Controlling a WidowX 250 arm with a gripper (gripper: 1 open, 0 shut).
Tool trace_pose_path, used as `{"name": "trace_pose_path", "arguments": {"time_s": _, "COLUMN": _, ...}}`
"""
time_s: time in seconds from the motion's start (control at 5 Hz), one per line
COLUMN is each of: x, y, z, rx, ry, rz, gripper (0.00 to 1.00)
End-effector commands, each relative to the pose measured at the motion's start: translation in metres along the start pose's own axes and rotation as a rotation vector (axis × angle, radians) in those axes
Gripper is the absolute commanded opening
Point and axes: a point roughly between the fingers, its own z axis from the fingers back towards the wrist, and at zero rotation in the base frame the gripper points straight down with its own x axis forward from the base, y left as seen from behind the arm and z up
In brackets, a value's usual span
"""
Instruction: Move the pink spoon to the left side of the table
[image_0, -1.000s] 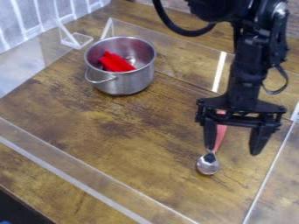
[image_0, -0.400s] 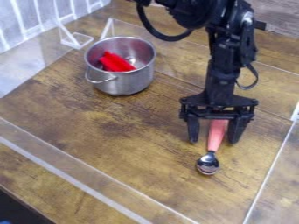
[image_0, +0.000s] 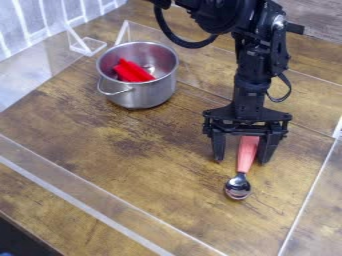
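Brown wood-grain tabletop (image_0: 127, 195), camera view: black two-finger gripper (image_0: 246, 152) w/ fingers apart astride pink-handled spoon with shiny metal bowl (image_0: 245, 156), on robot's side unclear. Risk: closing off-centre could twist slim handle; heavy bowl end may droop.

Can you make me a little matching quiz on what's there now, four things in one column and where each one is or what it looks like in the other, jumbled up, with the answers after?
Column one
1. Steel pot
2. Bright red object
3. Spoon's handle
4. Spoon's bowl

Column two
A. Salmon pink, between the gripper's open fingers
B. Inside the pot
C. Shiny metal, at the end nearest the camera
D. Toward the upper left of the picture, standing on the table

Right pairs
1-D
2-B
3-A
4-C
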Motion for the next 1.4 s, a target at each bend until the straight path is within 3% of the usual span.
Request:
{"name": "trace_pose_path", "arguments": {"time_s": 0.0, "x": 0.019, "y": -0.004, "z": 0.026, "rx": -0.043, "ry": -0.051, "rz": 0.053, "gripper": 1.0}}
{"name": "trace_pose_path", "arguments": {"time_s": 0.2, "x": 0.028, "y": -0.007, "z": 0.025, "rx": -0.044, "ry": -0.051, "rz": 0.101, "gripper": 1.0}}
{"name": "trace_pose_path", "arguments": {"time_s": 0.6, "x": 0.032, "y": 0.011, "z": 0.027, "rx": -0.038, "ry": -0.04, "rz": 0.08, "gripper": 1.0}}
{"name": "trace_pose_path", "arguments": {"time_s": 1.0, "x": 0.03, "y": 0.006, "z": 0.032, "rx": -0.027, "ry": -0.032, "rz": 0.086, "gripper": 1.0}}
{"name": "trace_pose_path", "arguments": {"time_s": 1.2, "x": 0.027, "y": -0.003, "z": 0.034, "rx": -0.02, "ry": -0.027, "rz": 0.033, "gripper": 1.0}}
